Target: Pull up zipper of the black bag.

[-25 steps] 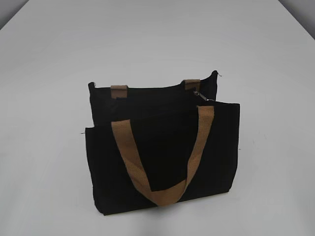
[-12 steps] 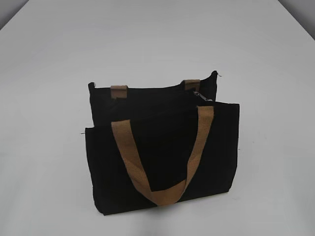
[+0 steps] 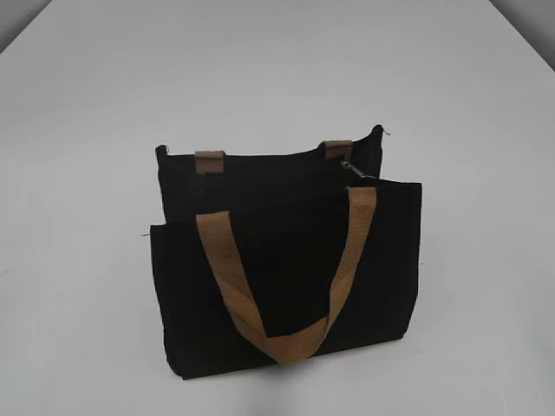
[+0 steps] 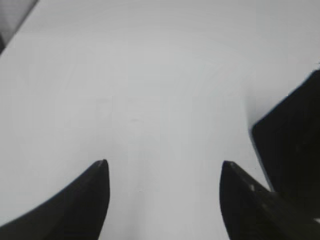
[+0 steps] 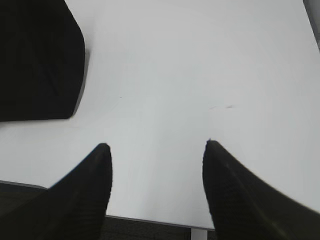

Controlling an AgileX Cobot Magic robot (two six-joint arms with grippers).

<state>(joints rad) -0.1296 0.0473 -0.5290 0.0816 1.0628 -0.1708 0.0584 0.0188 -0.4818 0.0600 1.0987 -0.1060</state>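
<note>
The black bag (image 3: 286, 269) stands upright in the middle of the white table (image 3: 277, 69), with a tan webbing handle (image 3: 286, 286) hanging down its front pocket panel. The small silvery zipper (image 3: 354, 168) sits at the right end of the top zip line. Neither gripper shows in the exterior view. In the left wrist view my left gripper (image 4: 164, 162) is open and empty above bare table, with the bag's corner (image 4: 292, 145) to its right. In the right wrist view my right gripper (image 5: 157, 145) is open and empty, with the bag (image 5: 37, 60) at the upper left.
The table's near edge (image 5: 150, 220) shows just below my right gripper's fingers. The table's dark far corners (image 3: 17, 17) show at the top of the exterior view.
</note>
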